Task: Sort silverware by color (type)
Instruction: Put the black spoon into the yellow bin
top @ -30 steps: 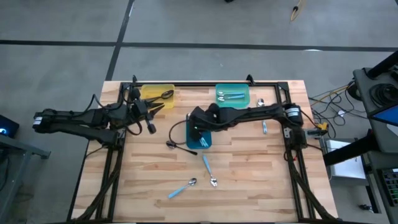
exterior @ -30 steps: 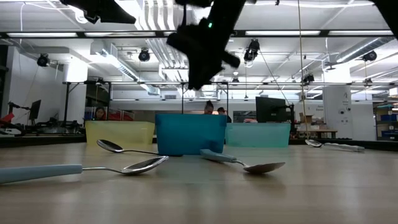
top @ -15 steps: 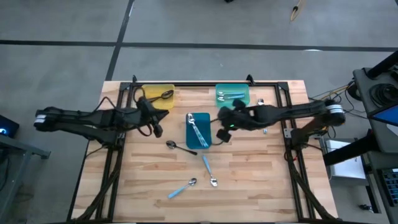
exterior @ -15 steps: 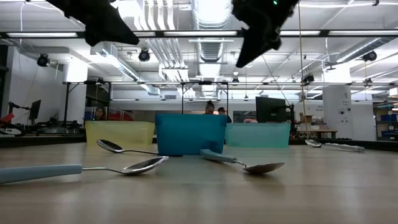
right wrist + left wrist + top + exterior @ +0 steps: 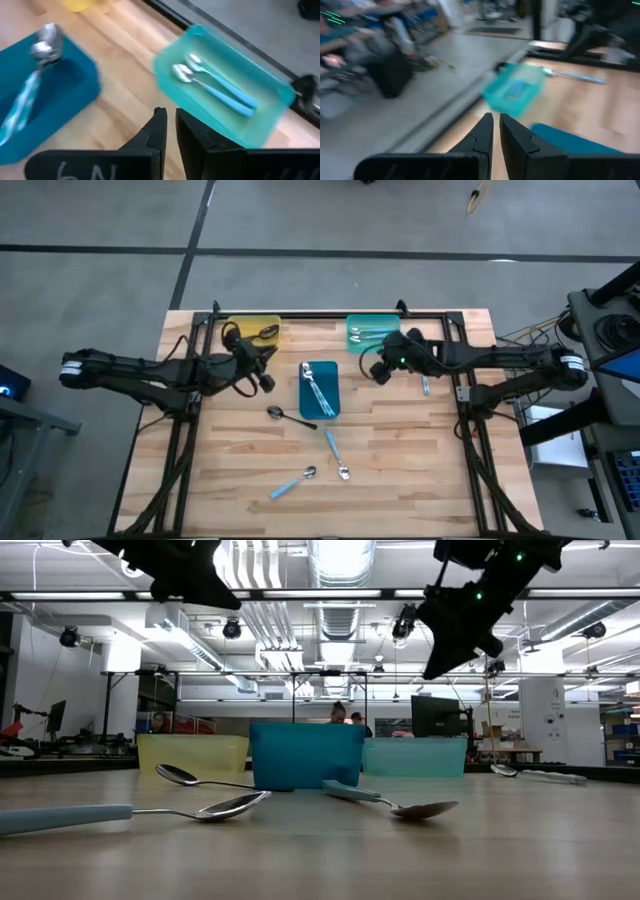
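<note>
Movement first: a second ago the right gripper (image 5: pixel 378 370) hung over the blue tray (image 5: pixel 319 389) at the centre of the high view; it has since pulled back toward the right and sits just below the teal tray (image 5: pixel 374 332), fingers drawn nearly together with nothing between them. The left gripper (image 5: pixel 262 370) has crept rightward, from beside the yellow tray (image 5: pixel 253 330) to the gap between that tray and the blue one, its fingers likewise narrow and empty.

The surface is a pale wooden table (image 5: pixel 400 460) inside a black frame, on a grey floor.

Spoons lie scattered: a dark spoon (image 5: pixel 268 332) in the yellow tray, two blue-handled spoons (image 5: pixel 372 333) in the teal tray, blue-handled ones in the blue tray, a dark one (image 5: pixel 288 416) just left of it, two more (image 5: pixel 336 455) in the lower middle, and another (image 5: pixel 424 384) at the right.

The low view alone shows the room behind: ceiling lights, ducts, monitors, and people (image 5: pixel 343 714) seated far off. The right wrist view alone shows the teal tray's spoons clearly, bowls side by side.
</note>
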